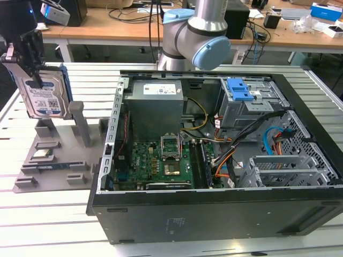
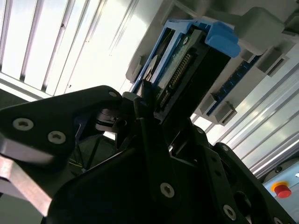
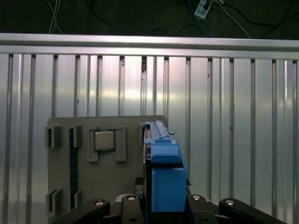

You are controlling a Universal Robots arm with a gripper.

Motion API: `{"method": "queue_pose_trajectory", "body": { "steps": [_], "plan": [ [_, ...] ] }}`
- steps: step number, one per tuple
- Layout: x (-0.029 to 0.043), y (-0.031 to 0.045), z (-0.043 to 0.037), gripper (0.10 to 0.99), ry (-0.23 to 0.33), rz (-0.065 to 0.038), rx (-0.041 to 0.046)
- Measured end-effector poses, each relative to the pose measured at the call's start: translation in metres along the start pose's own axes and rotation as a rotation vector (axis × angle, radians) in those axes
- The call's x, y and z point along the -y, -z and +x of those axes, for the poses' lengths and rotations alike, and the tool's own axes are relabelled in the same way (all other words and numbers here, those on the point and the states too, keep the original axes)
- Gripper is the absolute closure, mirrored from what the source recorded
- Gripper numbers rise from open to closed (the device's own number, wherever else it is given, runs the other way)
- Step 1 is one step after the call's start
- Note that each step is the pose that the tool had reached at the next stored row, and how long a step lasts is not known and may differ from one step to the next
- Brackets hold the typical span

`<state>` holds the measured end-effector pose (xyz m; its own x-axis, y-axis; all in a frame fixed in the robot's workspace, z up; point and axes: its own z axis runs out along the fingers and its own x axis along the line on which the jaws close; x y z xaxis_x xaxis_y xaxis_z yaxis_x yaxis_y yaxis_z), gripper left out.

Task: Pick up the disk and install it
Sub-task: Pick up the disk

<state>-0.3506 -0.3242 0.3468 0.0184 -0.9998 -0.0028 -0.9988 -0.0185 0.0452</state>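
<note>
Disk (image 1: 47,96) stands upright on edge at the exterior view's left, label side toward that camera, with its blue bracket showing along the right-hand edge. The claw (image 1: 33,75) is clamped on the disk from above, its black fingers (image 1: 37,80) pressed against the flat faces near the upper corner. The disk hangs over the grey holder tray (image 1: 53,179), just above the tray's upright posts (image 1: 78,124); whether its lower edge touches them cannot be told.

The tray lies on the slatted metal tabletop (image 1: 43,225) and carries a small square chip (image 1: 43,155) and a memory stick (image 1: 51,167) in their own recesses, both near the disk but apart from it.

Well apart, toward the exterior view's right, the open computer case (image 1: 214,214) lies on its side. Inside it, the green motherboard (image 1: 155,160) is exposed, and a grey drive cage (image 1: 241,115) with a blue latch (image 1: 239,90) on top sits at the far corner. The arm (image 1: 198,32) rises behind the case.

In the first wrist view the disk's blue bracket (image 3: 166,177) points away from the camera, beside the chip (image 3: 104,140).
</note>
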Motion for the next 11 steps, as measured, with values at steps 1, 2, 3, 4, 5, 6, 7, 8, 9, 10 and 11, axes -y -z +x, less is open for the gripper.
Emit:
{"method": "queue_pose_trajectory", "body": {
  "steps": [1,2,3,4,5,6,7,8,9,10,11],
  "plan": [
    [0.0,0.0008,0.0,0.722,0.0,0.0,0.0],
    [-0.0001,0.0016,-0.0001,0.722,0.0,0.0,0.0],
    [-0.0001,0.0033,-0.0001,0.722,0.0,0.0,0.0],
    [-0.0002,0.005,-0.0002,0.722,0.0,0.0,0.0],
    [-0.0002,0.0064,-0.0003,0.722,0.0,0.0,0.0],
    [-0.0002,0.0073,-0.0003,0.722,0.0,0.0,0.0001],
    [-0.0003,0.0086,-0.0004,0.722,0.0,0.0,0.0],
    [-0.0003,0.0094,-0.0004,0.722,0.0,0.0,0.0],
    [-0.0003,0.0105,-0.0004,0.722,0.0,0.0,0.0],
    [-0.0003,0.0114,-0.0005,0.722,0.0,0.0,0.0],
    [-0.0004,0.0125,-0.0005,0.722,0.0,0.0,0.0001]
  ]
}}
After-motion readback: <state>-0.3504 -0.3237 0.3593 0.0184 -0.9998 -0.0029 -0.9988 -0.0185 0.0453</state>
